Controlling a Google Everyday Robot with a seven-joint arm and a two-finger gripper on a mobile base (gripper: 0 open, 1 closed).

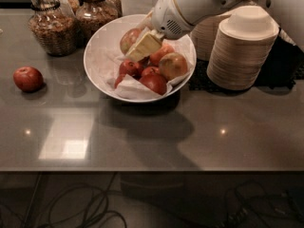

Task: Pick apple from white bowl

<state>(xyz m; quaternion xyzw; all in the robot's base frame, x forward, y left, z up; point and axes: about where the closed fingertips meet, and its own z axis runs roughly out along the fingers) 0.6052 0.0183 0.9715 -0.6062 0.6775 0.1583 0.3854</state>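
Note:
The white bowl point(102, 42), lined with crinkled white paper, stands at the back middle of the grey table. My gripper point(136, 49) comes in from the upper right and sits over the bowl's far side. It is shut on the apple point(127, 38), a large one mottled red over yellow-green, which it holds just above the other fruit. One cream finger point(145, 45) crosses in front of the apple and the other is hidden behind it. Several smaller red apples point(154, 83) and a paler yellow-orange apple point(173, 65) lie in the bowl.
A loose red apple point(28, 78) lies on the table at the left. Two glass jars point(49, 25) stand behind the bowl's left side. A tall stack of beige paper bowls point(242, 51) stands on a black mat point(285, 65) at the right.

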